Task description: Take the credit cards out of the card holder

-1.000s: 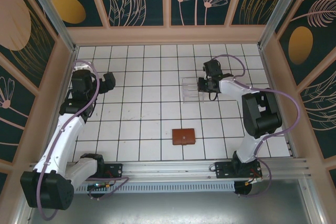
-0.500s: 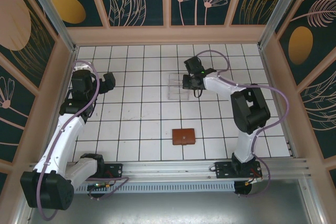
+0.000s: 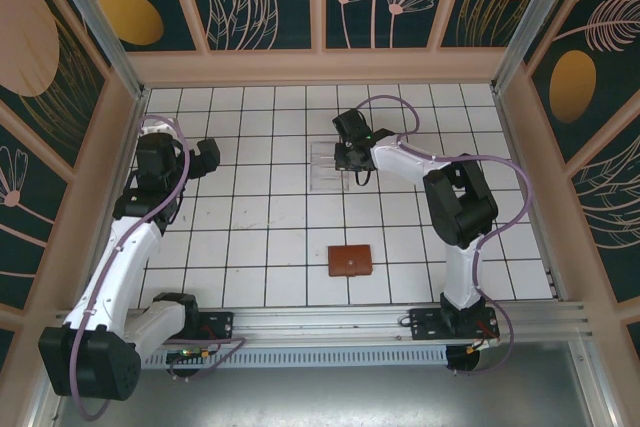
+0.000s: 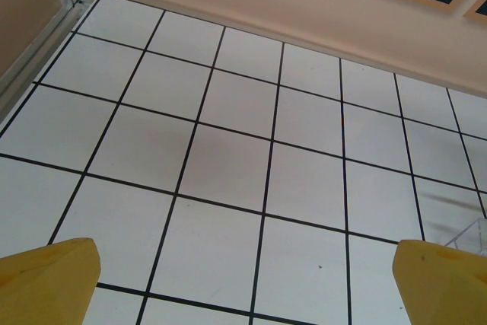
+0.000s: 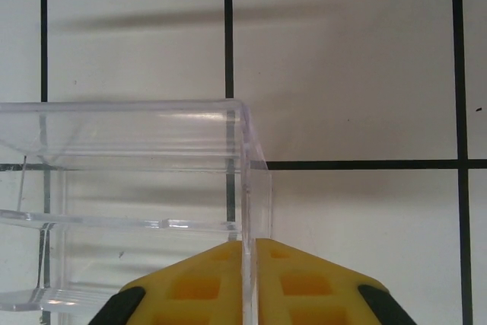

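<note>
Status: the right gripper (image 5: 249,253) is pinched narrow on the thin side wall of the clear tray (image 5: 152,123), one finger inside and one outside, at the tray's corner toward the back middle of the tiled table (image 3: 260,237). The left gripper (image 4: 251,264) is spread wide with nothing between the fingers, hovering over bare tiles at the left back, well apart from everything. The card holder (image 3: 351,260) lies flat and folded closed near the front centre, nobody touching it. I take the credit cards to be inside it (can't confirm, the fold hides them). So my read: this is prep, with the right arm placing the tray as a drop spot, and extraction proper hasn't begun. Next move as I see it: let go of the tray wall, lift clear without dragging it, then bring one arm down onto the holder. It'll likely need both arms, one pinning the leather or lifting the flap, the other pinching a card edge. Thin cards in snug slots mean a shallow, precise pinch, and an unpinned holder will probably just slide.
</note>
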